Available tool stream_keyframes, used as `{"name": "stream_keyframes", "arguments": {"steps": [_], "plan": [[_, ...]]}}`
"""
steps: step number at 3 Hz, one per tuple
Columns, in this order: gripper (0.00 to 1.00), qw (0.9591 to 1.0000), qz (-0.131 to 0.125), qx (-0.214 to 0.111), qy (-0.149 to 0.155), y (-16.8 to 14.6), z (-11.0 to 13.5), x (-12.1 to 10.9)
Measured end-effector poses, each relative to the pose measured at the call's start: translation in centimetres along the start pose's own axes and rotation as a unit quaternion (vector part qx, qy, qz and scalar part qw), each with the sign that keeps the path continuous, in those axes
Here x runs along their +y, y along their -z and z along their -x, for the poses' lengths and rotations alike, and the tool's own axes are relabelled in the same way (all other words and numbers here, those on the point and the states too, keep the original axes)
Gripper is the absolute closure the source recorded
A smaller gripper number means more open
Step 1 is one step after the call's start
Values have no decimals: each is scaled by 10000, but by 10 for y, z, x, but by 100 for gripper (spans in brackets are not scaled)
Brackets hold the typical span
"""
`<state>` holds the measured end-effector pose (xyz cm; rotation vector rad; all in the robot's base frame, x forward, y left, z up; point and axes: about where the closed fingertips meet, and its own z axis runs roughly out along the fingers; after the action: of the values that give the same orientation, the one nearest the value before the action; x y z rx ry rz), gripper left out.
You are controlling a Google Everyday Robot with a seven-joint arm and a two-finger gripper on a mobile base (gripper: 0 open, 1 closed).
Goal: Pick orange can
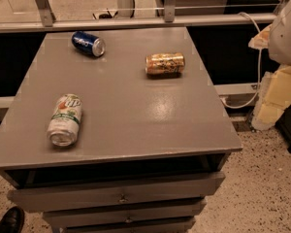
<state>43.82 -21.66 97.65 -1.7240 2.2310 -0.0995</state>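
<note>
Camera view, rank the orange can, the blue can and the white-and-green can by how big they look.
1. white-and-green can, nearest the camera.
2. orange can.
3. blue can, farthest back.
Orange and blue look close, and nearness may explain all differences. The gripper is in view, open, at the right edge.

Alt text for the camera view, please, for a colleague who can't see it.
The orange can lies on its side, back right on a grey table, untouched; the gripper is in view, open, at the right edge. A blue can lies back left, a white-and-green can front left.
</note>
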Motion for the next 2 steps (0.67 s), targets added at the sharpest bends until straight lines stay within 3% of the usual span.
{"name": "stream_keyframes", "arguments": {"steps": [1,2], "plan": [[0,10000,-1,0,0,0,0,0],[0,9996,-90,-197,161,-14,11,-17]]}}
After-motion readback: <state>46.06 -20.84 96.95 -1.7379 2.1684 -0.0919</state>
